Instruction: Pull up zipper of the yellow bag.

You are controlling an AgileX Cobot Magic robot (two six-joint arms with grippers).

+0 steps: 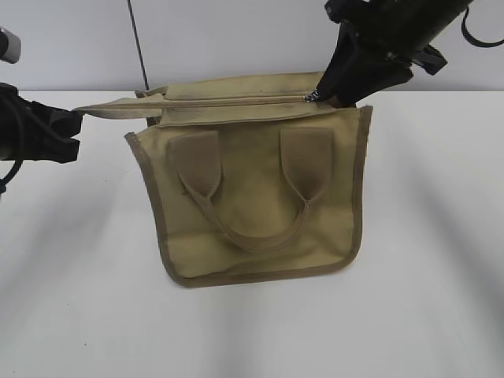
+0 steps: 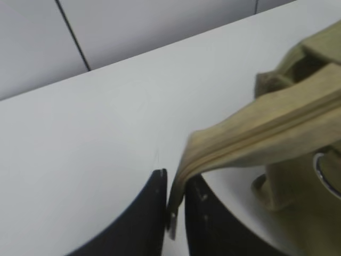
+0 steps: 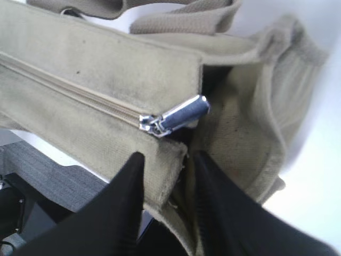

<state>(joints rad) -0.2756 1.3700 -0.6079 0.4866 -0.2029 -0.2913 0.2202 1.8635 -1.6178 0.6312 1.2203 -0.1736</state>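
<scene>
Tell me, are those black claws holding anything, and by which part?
The left gripper pinches the end of the bag's zipper strip. The right gripper straddles the strip's other end, beside the silver pull.
</scene>
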